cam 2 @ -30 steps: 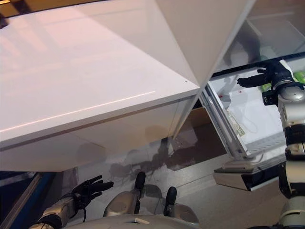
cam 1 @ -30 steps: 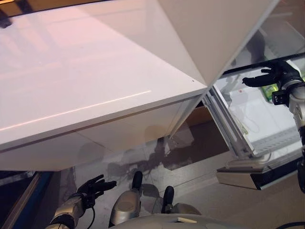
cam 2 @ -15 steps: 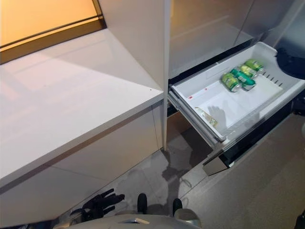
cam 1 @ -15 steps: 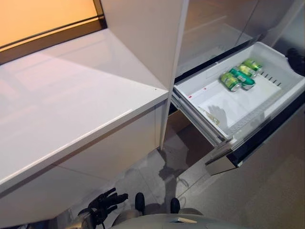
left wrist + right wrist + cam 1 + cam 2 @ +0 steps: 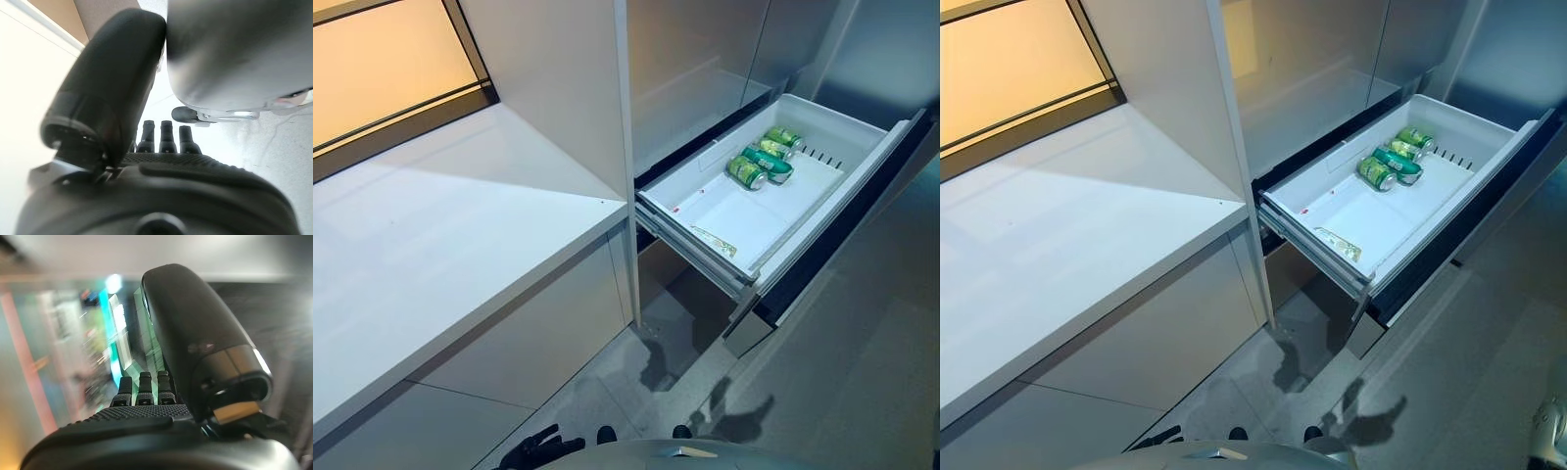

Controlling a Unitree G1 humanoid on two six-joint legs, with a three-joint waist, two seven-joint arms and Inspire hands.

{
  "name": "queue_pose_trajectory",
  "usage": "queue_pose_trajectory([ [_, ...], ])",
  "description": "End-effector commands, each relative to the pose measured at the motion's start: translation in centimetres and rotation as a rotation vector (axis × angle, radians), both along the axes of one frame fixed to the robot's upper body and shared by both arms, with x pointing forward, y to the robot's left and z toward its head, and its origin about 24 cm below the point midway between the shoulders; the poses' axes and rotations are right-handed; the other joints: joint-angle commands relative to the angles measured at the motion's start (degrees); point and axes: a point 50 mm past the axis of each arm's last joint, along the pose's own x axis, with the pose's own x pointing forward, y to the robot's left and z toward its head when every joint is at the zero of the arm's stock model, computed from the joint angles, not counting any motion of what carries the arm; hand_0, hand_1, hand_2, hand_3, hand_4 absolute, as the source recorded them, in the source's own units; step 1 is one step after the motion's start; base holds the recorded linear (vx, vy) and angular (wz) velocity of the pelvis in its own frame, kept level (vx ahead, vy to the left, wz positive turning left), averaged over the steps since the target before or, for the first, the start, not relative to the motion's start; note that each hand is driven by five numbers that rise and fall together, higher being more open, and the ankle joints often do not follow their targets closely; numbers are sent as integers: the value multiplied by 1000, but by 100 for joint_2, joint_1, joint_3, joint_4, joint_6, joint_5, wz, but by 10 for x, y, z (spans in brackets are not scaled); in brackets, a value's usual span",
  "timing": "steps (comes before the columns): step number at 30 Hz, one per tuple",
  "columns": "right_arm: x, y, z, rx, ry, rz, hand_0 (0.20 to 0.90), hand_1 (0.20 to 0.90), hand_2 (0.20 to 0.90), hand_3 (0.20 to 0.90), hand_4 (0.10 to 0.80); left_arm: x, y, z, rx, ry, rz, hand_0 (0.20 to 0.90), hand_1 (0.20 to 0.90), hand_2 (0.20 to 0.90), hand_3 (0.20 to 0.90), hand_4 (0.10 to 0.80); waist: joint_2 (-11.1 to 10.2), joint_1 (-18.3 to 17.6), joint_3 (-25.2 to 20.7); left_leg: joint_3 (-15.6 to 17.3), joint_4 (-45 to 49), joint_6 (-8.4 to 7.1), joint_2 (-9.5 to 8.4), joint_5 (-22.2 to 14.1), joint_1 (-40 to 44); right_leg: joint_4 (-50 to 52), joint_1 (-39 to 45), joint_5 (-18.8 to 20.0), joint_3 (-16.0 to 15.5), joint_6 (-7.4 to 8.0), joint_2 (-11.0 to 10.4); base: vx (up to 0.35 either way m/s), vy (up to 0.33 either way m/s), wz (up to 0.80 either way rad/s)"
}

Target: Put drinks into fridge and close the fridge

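Observation:
The fridge's white drawer (image 5: 734, 211) stands pulled out at the right. Green cans (image 5: 762, 162) lie on their sides at its far end; they also show in the right eye view (image 5: 1389, 164). A small flat packet (image 5: 715, 241) lies near the drawer's front left. My left hand (image 5: 540, 451) hangs low by the floor, open and empty, with its fingers (image 5: 165, 136) straight. My right hand (image 5: 146, 431) is open and empty, with its fingers (image 5: 145, 387) straight, away from the drawer.
A white counter (image 5: 440, 255) runs along the left, with a tall white cabinet panel (image 5: 558, 88) between it and the fridge. The fridge's upper door (image 5: 695, 69) is shut. The dark drawer front (image 5: 847, 220) juts out over the grey floor (image 5: 862, 372).
The camera has swung, so the whole picture has shifted and the open drawer now shows in full. My right hand, over the drawer one second ago, has drawn away from it.

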Motion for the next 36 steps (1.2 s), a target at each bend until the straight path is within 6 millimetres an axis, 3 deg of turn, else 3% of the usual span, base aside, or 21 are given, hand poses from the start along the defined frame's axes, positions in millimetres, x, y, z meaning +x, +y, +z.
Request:
queue_pose_trajectory([
  [1,-8,-4,22,-110,-128,16,900,900,900,900,800,1,23,5,76,-23,-12,900,900,900,900,800,-92,40,-106,150,354,210,-100,-800,238,837,-474,-169,133,222,53,168,-24,-10],
  [5,-7,-11,-26,81,40,64,900,900,900,900,800,1,26,4,84,15,15,900,900,900,900,800,-78,-28,205,85,1002,303,-159,-1025,33,1423,-697,-377,164,60,65,102,-5,-12],
  [8,4,-11,-40,149,131,167,900,900,900,900,800,9,27,4,84,14,36,900,900,900,900,800,-48,-62,447,35,1280,345,-220,-1096,-182,1770,-950,-507,154,-19,54,-2,15,-2],
  [11,25,-6,-39,138,196,271,900,900,900,900,800,25,29,7,98,-20,61,900,900,900,900,800,-38,-70,707,62,1677,394,-293,-1196,-565,2163,-1329,-645,150,-115,41,-102,14,0],
  [16,61,12,-27,89,217,428,900,900,900,900,800,61,50,21,263,-118,119,900,900,900,900,800,-112,-71,1313,137,2691,466,-267,-1374,-1568,3199,-2262,-894,109,-314,54,-179,-21,0],
  [23,103,35,-3,-12,254,603,900,900,900,900,800,100,62,40,352,-195,147,900,900,900,900,800,-180,84,1697,37,3935,571,-340,-1820,-2439,4307,-2955,-1279,-7,-529,-21,-77,-47,5],
  [29,140,60,26,-134,261,726,900,900,900,900,800,112,54,42,353,-199,101,900,900,900,900,800,-198,308,1807,-92,4603,635,-410,-2090,-2722,4827,-3096,-1496,-98,-642,-55,12,-40,6],
  [36,183,97,52,-269,278,895,900,900,900,900,800,115,46,40,359,-175,40,900,900,900,900,800,-192,619,1818,-203,4747,613,-440,-2123,-2662,4837,-2875,-1512,-226,-666,-96,54,-43,9],
])
